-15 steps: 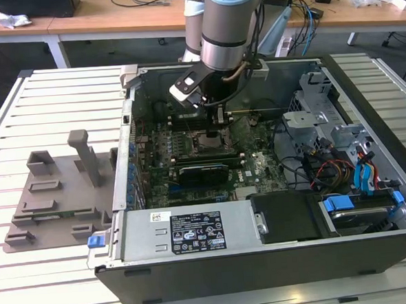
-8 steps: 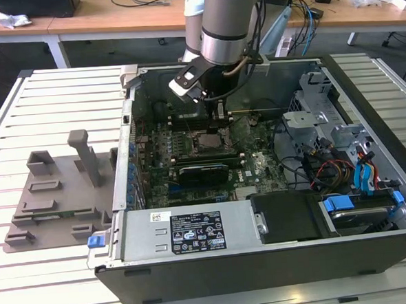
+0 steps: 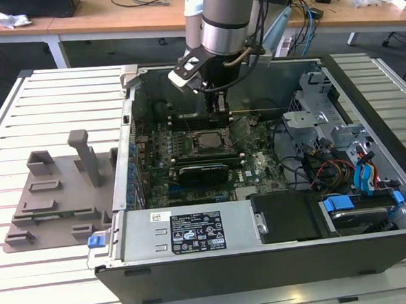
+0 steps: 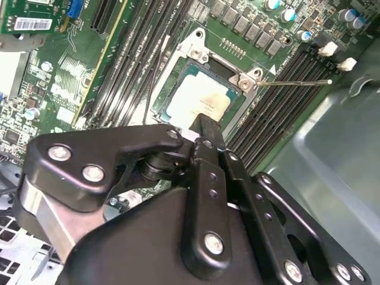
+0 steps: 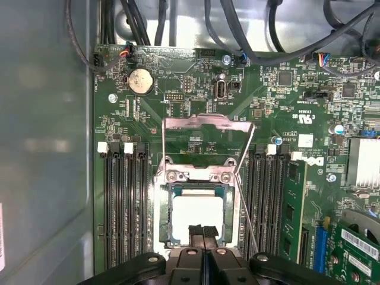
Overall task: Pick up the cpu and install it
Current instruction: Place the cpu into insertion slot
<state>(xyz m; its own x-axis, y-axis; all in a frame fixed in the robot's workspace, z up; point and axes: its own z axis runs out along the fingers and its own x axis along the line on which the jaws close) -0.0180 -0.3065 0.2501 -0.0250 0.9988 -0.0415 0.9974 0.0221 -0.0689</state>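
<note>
Silver-grey and square, the chip (image 5: 196,215) lies flat in the socket frame (image 5: 196,176) on the green board (image 5: 178,71), inside the open computer case (image 3: 265,262). The socket's metal cover plate (image 5: 205,123) stands swung up, and its thin wire lever (image 5: 246,219) stands free beside the frame. Black memory slots (image 5: 123,208) run along both sides of the socket.

The gripper (image 5: 203,228) has its two black fingers (image 5: 196,231) pressed together with just a seam between them, and they hold nothing. In both wrist views the tips (image 4: 205,122) sit over one edge of the chip (image 4: 199,98). Whether they touch it, I cannot tell.

In the exterior view the arm (image 3: 226,19) comes down into the case, and the gripper (image 3: 218,110) hangs at about one o'clock from the chip (image 3: 206,141), just beside it. A grey plastic stand (image 3: 54,195) rests on the white slatted table (image 3: 48,99) at nine o'clock from the case. Drive bays with blue tabs (image 3: 340,202) sit at four o'clock from the chip. A wooden desk (image 3: 98,20) with cables stands at twelve o'clock, beyond the case.
</note>
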